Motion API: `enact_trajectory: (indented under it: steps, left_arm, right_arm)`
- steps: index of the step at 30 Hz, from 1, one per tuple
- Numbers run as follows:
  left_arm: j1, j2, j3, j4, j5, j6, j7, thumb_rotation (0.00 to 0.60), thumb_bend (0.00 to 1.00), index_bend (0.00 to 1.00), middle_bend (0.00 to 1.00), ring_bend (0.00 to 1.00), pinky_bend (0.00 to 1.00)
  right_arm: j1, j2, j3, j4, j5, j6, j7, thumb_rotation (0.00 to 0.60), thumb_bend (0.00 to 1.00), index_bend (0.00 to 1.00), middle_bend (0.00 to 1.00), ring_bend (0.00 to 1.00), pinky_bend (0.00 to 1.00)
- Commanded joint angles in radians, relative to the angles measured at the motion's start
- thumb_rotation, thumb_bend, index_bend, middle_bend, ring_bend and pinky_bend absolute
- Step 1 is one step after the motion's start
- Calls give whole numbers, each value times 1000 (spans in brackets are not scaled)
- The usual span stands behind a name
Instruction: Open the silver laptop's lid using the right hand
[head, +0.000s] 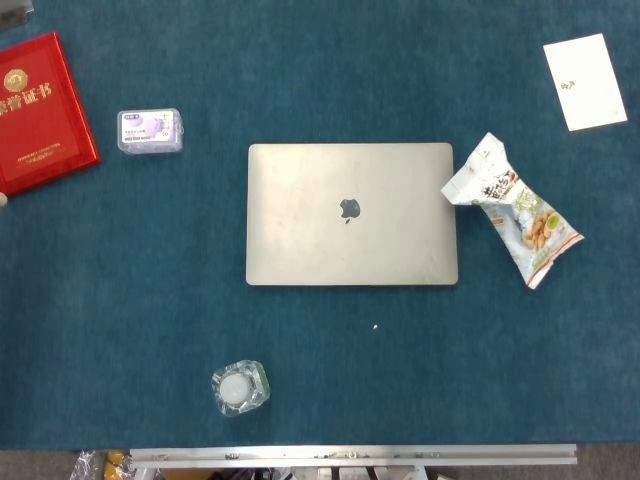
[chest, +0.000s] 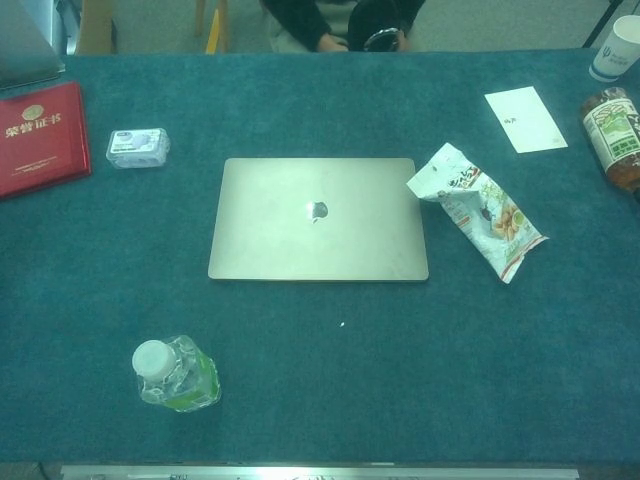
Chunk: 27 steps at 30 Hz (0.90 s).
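lying shut on the table (head: 150, 280), silver laptop (head: 351, 214)

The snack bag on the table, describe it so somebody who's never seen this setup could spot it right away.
Start at the closed silver laptop in the middle of the teal table. Just off its right edge lies the snack bag, its torn-open top almost touching the laptop. It is crinkled, white and green, unlike the flat white card beyond it.

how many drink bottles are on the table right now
2. A clear water bottle stands at the near left, in front of the laptop. A brown bottle lies at the far right edge, partly cut off. Others may sit outside the frame.
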Motion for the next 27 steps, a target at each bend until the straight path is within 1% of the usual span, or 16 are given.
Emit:
enact_trajectory:
  steps: [1, 10, 14, 17, 20, 23, 27]
  left_arm:
    - [6, 4, 1, -3, -3, 5, 0, 600, 416, 336, 291, 223, 215]
    - [0, 34, -9, -35, -32, -14, -1, 600, 417, 336, 290, 223, 215]
    - [-3, 47, -16, -41, -31, -10, 9, 600, 417, 336, 290, 223, 215]
    - [0, 51, -16, -45, -20, 2, 17, 600, 416, 336, 290, 223, 215]
    - [2, 54, -13, -50, -12, 7, 24, 600, 417, 336, 290, 223, 215]
    - [2, 59, -11, -56, -2, 10, 27, 600, 416, 336, 290, 223, 215]
    - [7, 66, -7, -62, 6, 17, 29, 600, 417, 336, 290, 223, 215]
  right_arm:
    - [26, 1, -9, -10, -25, -32, -1, 600, 7, 102, 239, 127, 253]
    - [96, -9, -40, -24, -98, -127, 0, 600, 0, 102, 239, 121, 253]
    - [141, -25, -51, -38, -121, -189, -19, 600, 0, 102, 236, 115, 248]
    - [188, -48, -56, -60, -131, -257, -58, 600, 0, 102, 227, 96, 214]
    - [234, -73, -53, -80, -130, -319, -78, 600, 0, 102, 223, 89, 203]
    - [289, -115, -41, -88, -124, -385, -127, 600, 0, 102, 216, 87, 203]
    - [345, -180, -21, -80, -83, -447, -182, 600, 0, 102, 209, 81, 203]
